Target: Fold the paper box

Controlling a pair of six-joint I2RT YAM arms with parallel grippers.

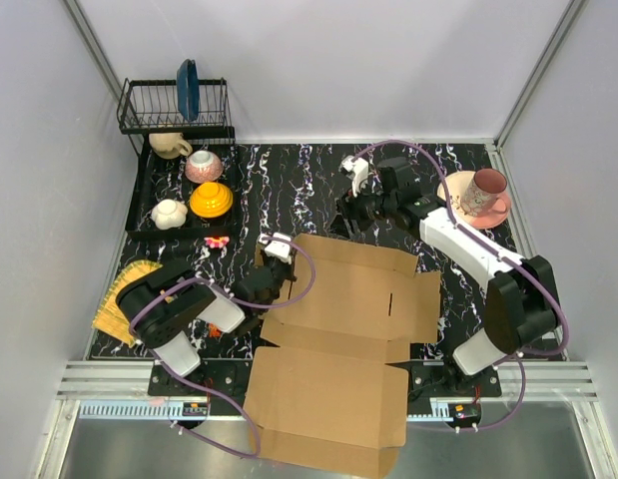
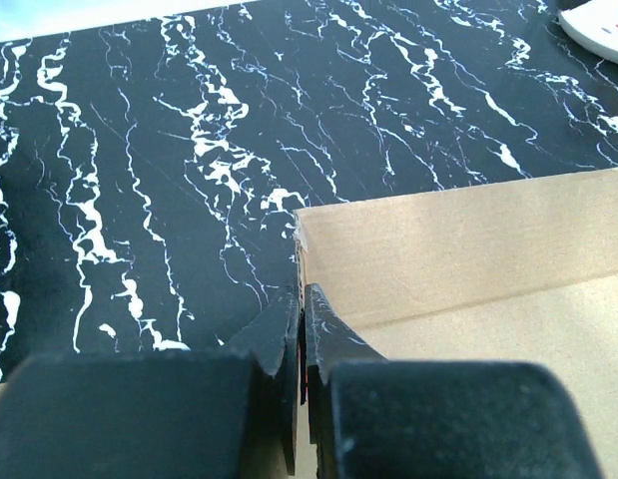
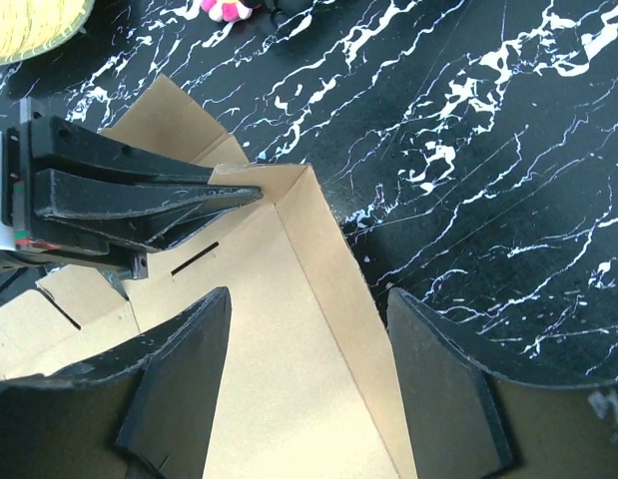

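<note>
As viewed from above: paper box spread on table, near panel overhanging the table's edge; left gripper at its far-left corner; right gripper just beyond the far edge, seemingly apart.
Left wrist: fingers pinched tight on the box corner.
Right wrist: jaws spread wide, empty, over the box's edge flap.

paper box lies on table right of mat

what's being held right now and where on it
The left pincer is shut on the paper box, pinching the edge of its raised flap near a corner. The right pincer is open above that flap, holding nothing.
</note>
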